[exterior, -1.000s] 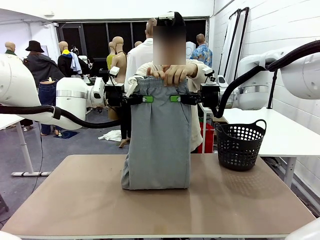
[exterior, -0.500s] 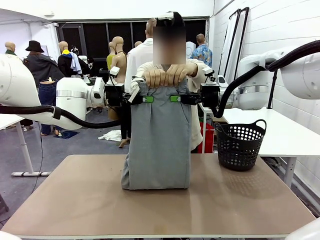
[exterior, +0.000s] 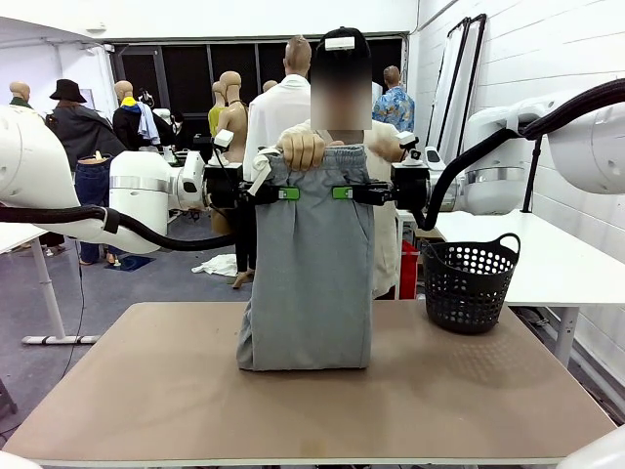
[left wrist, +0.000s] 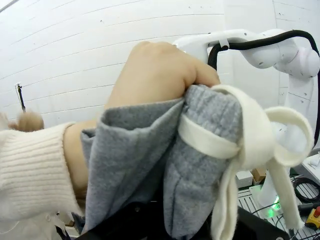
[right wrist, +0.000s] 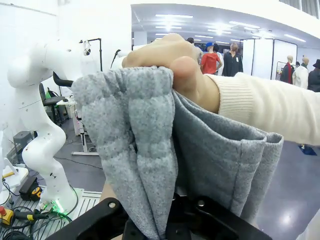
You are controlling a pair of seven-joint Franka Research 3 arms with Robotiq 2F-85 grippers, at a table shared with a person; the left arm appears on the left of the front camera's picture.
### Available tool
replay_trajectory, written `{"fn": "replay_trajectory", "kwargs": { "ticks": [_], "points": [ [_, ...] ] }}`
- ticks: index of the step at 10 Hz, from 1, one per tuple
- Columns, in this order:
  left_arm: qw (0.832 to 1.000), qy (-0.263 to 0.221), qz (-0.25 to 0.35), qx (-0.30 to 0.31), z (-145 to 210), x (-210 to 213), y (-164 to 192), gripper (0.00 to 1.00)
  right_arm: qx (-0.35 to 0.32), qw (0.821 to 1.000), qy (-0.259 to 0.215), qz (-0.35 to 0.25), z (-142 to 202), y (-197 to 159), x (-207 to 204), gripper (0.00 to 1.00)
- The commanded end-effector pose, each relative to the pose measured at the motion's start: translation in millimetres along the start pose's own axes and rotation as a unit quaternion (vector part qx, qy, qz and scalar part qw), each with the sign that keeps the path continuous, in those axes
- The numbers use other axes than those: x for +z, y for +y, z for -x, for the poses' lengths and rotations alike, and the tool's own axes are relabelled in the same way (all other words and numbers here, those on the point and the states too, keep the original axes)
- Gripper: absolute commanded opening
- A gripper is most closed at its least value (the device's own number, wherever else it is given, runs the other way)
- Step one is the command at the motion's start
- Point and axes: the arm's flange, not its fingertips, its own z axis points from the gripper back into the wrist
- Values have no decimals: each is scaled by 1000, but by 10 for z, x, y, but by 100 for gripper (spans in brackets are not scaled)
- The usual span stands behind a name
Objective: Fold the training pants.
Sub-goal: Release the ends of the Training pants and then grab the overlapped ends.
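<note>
While left end effector (exterior: 287, 193) and right end effector (exterior: 343, 192) grip them, grey training pants (exterior: 308, 283) hang — seemingly doubled.

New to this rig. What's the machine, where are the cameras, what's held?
Two white robot arms share a table with a person opposite. The wide picture comes from a fixed camera between the arms; the other two come from a camera on each wrist, looking along the fingers. The left gripper and right gripper are shut on the waistband of the grey pants, whose lower end rests on the table. The person's hands grip the waistband too, just above. A black basket stands on the table's right side.
</note>
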Motion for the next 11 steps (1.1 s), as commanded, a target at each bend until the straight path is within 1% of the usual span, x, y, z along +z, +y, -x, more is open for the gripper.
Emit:
{"fn": "replay_trajectory", "kwargs": {
  "ticks": [1, 10, 11],
  "points": [
    [1000, -3, -2, -11, -13, 9, -23, 0, 3, 1000, -2, -2, -16, 9, -2, 0],
    [1000, -3, -2, -11, -13, 9, -23, 0, 3, 1000, -2, -2, -16, 9, -2, 0],
    [1000, 0, 0, 0, 0, 1, 0, 0, 3, 1000, -2, -2, -16, 9, -2, 0]
  ]
}}
